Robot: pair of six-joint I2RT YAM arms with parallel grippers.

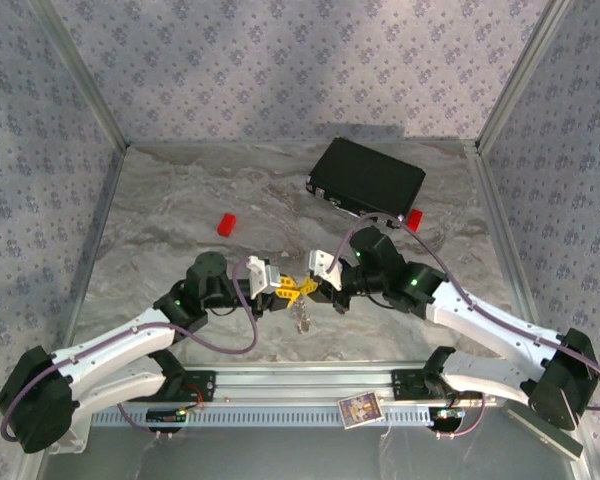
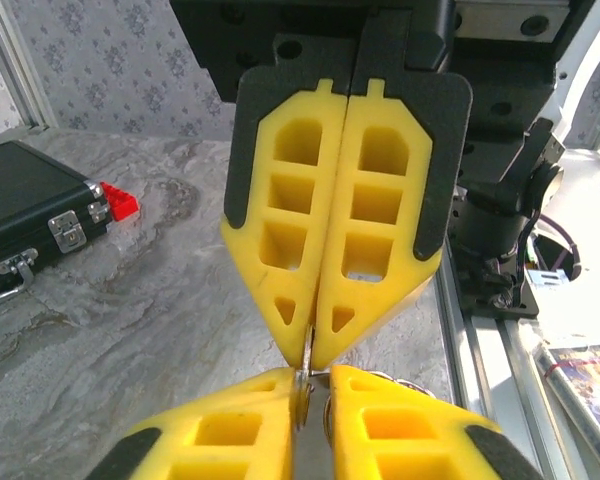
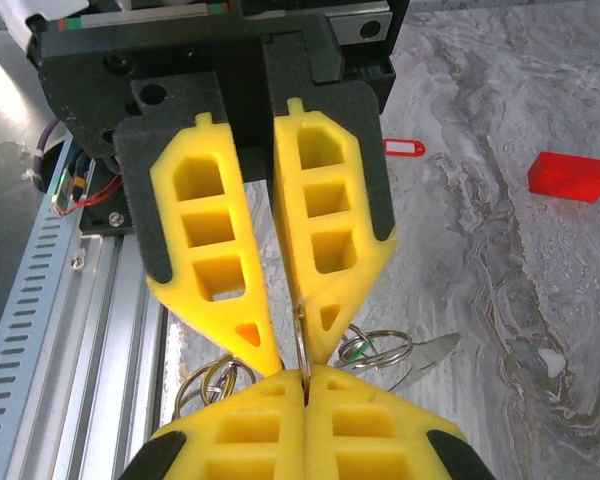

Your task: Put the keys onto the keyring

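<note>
- Marble-pattern table boxed in by patterned walls; red block on the left half, well apart from the arms
- red-and-white key lies flat on the table past the left gripper in the right wrist view; apart from both grippers
- left gripper near table centre, tip to tip with the right one; jaws narrow, closing on the thin metal keyring by its edge
- keyring stands upright between the two sets of yellow fingertips; more metal rings and a silver key blade sit just beside it, under the tips; green key just visible among those rings, mostly hidden; can't tell if the bunch touches the table
- right gripper faces the left one; fingers pressed together on the same keyring
- black case at the far side, right of centre; second red block just beside its near right corner
</note>
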